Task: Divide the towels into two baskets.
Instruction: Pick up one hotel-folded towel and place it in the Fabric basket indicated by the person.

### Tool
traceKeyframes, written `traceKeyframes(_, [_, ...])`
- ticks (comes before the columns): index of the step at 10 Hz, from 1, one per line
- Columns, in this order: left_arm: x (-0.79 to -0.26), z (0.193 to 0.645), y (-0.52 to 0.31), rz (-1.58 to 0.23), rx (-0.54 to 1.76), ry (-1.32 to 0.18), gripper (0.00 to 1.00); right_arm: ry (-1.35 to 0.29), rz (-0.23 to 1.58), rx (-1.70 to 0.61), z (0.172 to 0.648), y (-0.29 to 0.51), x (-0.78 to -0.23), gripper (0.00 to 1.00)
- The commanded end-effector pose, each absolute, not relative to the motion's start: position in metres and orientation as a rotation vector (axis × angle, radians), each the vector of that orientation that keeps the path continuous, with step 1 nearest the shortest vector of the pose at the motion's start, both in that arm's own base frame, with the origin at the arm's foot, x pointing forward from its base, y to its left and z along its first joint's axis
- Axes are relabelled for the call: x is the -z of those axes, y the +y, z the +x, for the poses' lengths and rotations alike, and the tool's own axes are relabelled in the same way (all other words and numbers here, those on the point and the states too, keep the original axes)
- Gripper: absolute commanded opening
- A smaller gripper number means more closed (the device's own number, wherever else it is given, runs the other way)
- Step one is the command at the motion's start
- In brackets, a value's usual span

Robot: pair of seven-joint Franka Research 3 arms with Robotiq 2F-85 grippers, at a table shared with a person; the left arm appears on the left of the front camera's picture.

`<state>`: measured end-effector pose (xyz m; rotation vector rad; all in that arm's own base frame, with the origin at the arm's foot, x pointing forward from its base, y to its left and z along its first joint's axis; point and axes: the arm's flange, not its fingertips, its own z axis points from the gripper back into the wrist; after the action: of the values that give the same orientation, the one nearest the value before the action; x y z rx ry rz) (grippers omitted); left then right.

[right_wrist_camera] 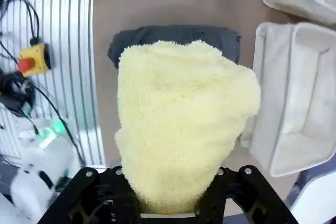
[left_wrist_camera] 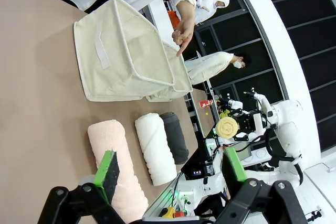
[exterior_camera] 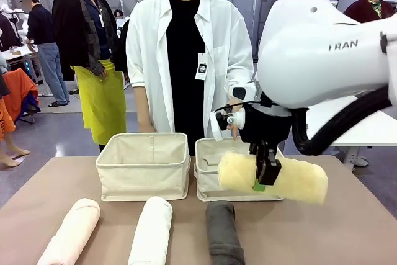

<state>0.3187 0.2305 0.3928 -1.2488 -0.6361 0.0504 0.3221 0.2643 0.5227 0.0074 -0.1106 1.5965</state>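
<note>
My right gripper [exterior_camera: 263, 177] is shut on the pale yellow rolled towel [exterior_camera: 273, 177], holding it in the air just in front of the right basket [exterior_camera: 208, 175]. From the right wrist, the yellow towel [right_wrist_camera: 184, 129] hangs above the dark grey towel [right_wrist_camera: 173, 38], with the right basket [right_wrist_camera: 294, 98] beside it. On the table lie the peach-pink towel [exterior_camera: 69, 231], the white towel [exterior_camera: 151, 231] and the dark grey towel [exterior_camera: 223, 233]. The left basket [exterior_camera: 142, 166] stands behind them. My left gripper [left_wrist_camera: 168, 174] is open above the peach-pink towel [left_wrist_camera: 118, 166], with the white towel [left_wrist_camera: 155, 148] next to it.
A person in a white shirt stands behind the baskets at the table's far edge. Their hand [left_wrist_camera: 184, 32] shows above the left basket [left_wrist_camera: 126, 56] in the left wrist view. An emergency stop button [right_wrist_camera: 32, 59] and cables lie off the table's near side.
</note>
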Motion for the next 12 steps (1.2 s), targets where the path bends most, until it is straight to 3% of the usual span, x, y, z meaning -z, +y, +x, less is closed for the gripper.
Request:
traceKeyframes(1, [-0.394,0.315,0.232,-1.259,-0.045,-0.64,1.0,-0.098,0.039,-1.492,0.325,0.263,-0.526,0.21])
traceKeyframes(5, [-0.394,0.315,0.232,-1.259,-0.045,-0.64,1.0,-0.098,0.039,-1.492,0.325,0.263,-0.526,0.21])
traceKeyframes(6, [-0.394,0.315,0.232,-1.259,-0.045,-0.64,1.0,-0.102,0.02,-1.526,0.327,0.258,-0.521,0.39])
traceKeyframes(9, [-0.394,0.315,0.232,-1.259,-0.045,-0.64,1.0,-0.141,-0.071,-1.643,0.4,0.273,-0.546,0.39])
traceKeyframes(12, [-0.394,0.315,0.232,-1.259,-0.045,-0.64,1.0,-0.109,-0.094,-1.721,0.478,0.288,-0.523,0.39])
